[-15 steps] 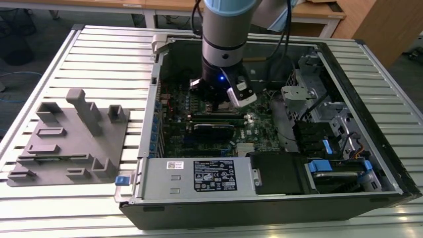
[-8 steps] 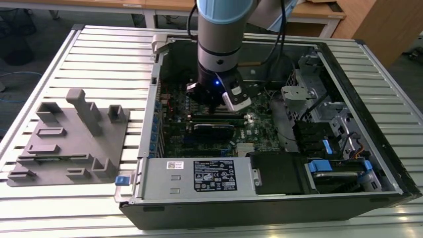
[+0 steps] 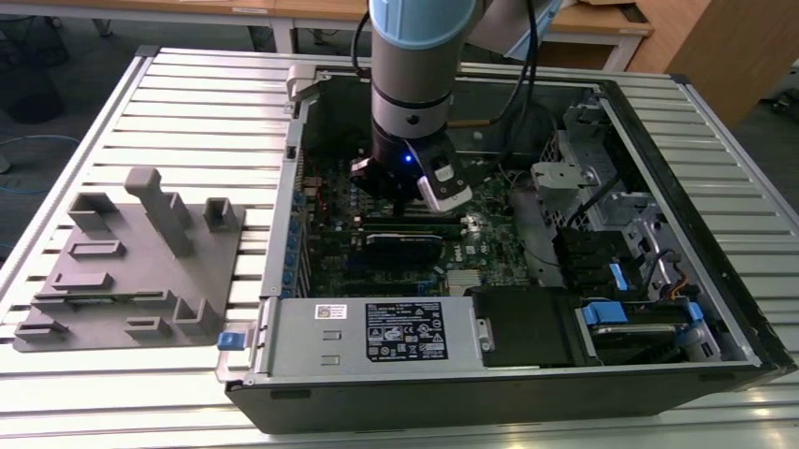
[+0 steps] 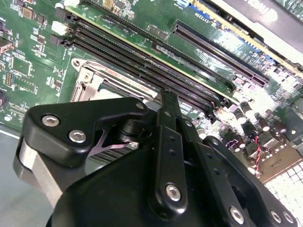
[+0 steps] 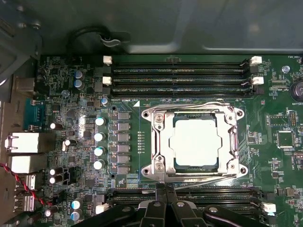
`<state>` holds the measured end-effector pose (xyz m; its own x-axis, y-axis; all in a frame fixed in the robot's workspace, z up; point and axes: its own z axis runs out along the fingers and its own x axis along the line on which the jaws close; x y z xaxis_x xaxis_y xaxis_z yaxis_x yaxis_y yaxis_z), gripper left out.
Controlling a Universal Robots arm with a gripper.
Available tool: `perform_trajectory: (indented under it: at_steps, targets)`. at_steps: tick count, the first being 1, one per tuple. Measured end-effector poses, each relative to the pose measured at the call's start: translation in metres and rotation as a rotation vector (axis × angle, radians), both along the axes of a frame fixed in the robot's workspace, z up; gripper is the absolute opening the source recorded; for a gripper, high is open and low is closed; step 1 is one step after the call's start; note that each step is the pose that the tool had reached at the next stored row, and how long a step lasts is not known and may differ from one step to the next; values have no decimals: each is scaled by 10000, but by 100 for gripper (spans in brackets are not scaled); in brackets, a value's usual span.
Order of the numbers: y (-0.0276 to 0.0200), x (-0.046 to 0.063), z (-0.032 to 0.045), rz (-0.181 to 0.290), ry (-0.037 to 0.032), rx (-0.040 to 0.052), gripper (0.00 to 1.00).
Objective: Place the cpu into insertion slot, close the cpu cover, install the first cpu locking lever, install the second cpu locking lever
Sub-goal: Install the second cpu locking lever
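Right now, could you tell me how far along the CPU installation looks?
Done, by the look of it: the cpu lies in the insertion slot, and the cpu cover frames it, apparently closed. In hand: the claw sits at the socket's edge, near a thin locking lever running along that side. Whether either lever is latched can't be judged, so both count as unconfirmed.

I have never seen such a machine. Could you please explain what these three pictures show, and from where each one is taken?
A robot arm reaches down into an open computer case lying on a metal table. The exterior view looks on from outside. Both wrist views come from cameras riding on the arm. In the first wrist view, the cpu sits in its insertion slot, with the cpu cover closed around it. The black gripper hangs beside the slot's edge. A grey holder lies on the table at the exterior view's left.
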<state>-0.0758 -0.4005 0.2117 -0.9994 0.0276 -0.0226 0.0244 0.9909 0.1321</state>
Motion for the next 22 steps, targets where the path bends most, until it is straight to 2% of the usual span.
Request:
perform_trajectory:
  at_steps: [8, 15, 22]
  targets:
    - [0, -24, -14, -1, -1, 36, 11]
    - [0, -84, -81, 0, 0, 60, 11]
    - [7, -85, -96, 1, -1, 156, 11]
